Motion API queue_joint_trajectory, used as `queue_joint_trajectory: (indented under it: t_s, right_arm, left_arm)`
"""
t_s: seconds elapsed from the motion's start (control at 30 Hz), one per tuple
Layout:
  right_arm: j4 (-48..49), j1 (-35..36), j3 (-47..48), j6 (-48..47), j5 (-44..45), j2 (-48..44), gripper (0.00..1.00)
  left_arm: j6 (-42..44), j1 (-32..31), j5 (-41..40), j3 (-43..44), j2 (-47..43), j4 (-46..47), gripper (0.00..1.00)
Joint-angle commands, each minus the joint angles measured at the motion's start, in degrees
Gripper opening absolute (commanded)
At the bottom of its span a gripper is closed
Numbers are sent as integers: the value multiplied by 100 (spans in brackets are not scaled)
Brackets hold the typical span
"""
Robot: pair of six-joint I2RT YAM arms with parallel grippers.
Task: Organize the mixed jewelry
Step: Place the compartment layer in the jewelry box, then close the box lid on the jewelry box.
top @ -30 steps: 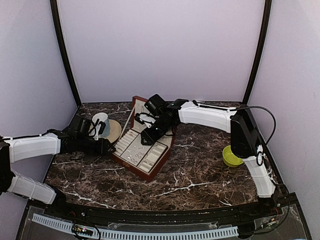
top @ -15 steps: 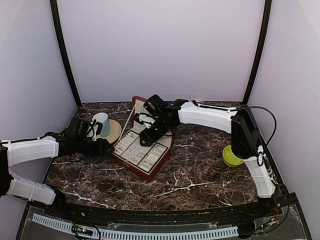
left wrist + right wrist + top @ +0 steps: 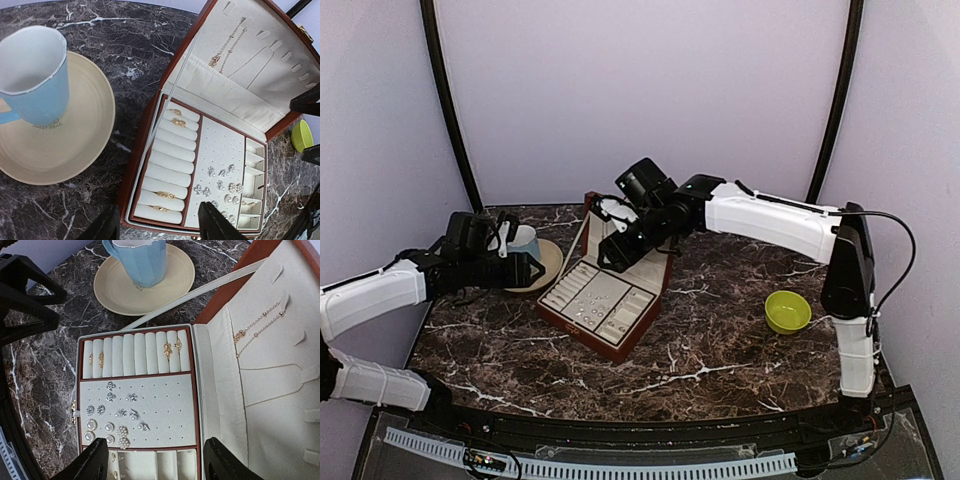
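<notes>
Mixed jewelry (image 3: 116, 412) is found inside the open reddish-brown box (image 3: 78, 390) at the middle of the table (image 3: 720, 350). Small silvery studs are seated in the perforated pad at the lower left of the right wrist view. Gold-toned rings (image 3: 170, 349) are tucked between the cream rolls above them, and thin chains (image 3: 257, 322) are hung on the lid lining at the upper right. No piece is touched by either claw. The right claw (image 3: 159, 455) is released and raised over the box, its jaws spread wide above the stud pad with nothing between them. The left claw (image 3: 159, 216) is likewise released and empty, and is held close to the left side of the box in the top view. A blue mug (image 3: 32, 75) on a cream saucer (image 3: 85, 130) is set just beside the box at the left, and a green bowl (image 3: 787, 312) is placed well apart at the right of the top view. Every piece is judged to be very light, hard and slippery, so it could easily be flicked away by a careless pinch. Studs would best be taken by the head and drawn straight out of the pad. Rings would best be pinched across the band where it stands proud of the rolls. Chains are judged limp, fine and easily tangled or snapped, and should be lifted near the clasp rather than dragged.
</notes>
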Motion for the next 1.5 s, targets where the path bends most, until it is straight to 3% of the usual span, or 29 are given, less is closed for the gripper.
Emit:
queue_joint_trajectory:
  t_s: [0.0, 0.1, 0.2, 0.33, 0.47, 0.77, 1.1, 1.27, 1.47]
  right_arm:
    - [569, 101, -457, 60, -302, -835, 66]
    - [1186, 102, -1037, 215, -490, -1604, 68]
    - [1743, 55, -1631, 340, -230, -2334, 77]
    - [2266, -294, -2380, 660, 128, -3038, 85]
    - [2659, -883, -3116, 982, -194, -3299, 87]
    - [3660, -1644, -3707, 1361, -2063, -2887, 94]
    - [3193, -1646, -3302, 939, -2376, -2088, 96]
    - [3186, -1583, -3263, 846, -3052, -2076, 96]
    - [3031, -1228, -3263, 757, -3256, -2185, 95]
  left_arm:
    - [425, 54, -213, 291, -321, -129, 61]
    - [725, 64, -604, 602, -457, -313, 68]
    - [1047, 165, -654, 916, -509, -471, 74]
    - [1292, 423, -564, 1353, -339, -540, 76]
    - [1359, 891, -335, 1405, -192, -231, 76]
    - [1535, 1502, -154, 1202, 114, 449, 76]
    - [1510, 1608, 65, 1124, 119, 458, 76]
    - [1510, 1608, 71, 1119, 113, 457, 76]
    - [1465, 1607, 145, 1122, 155, 473, 75]
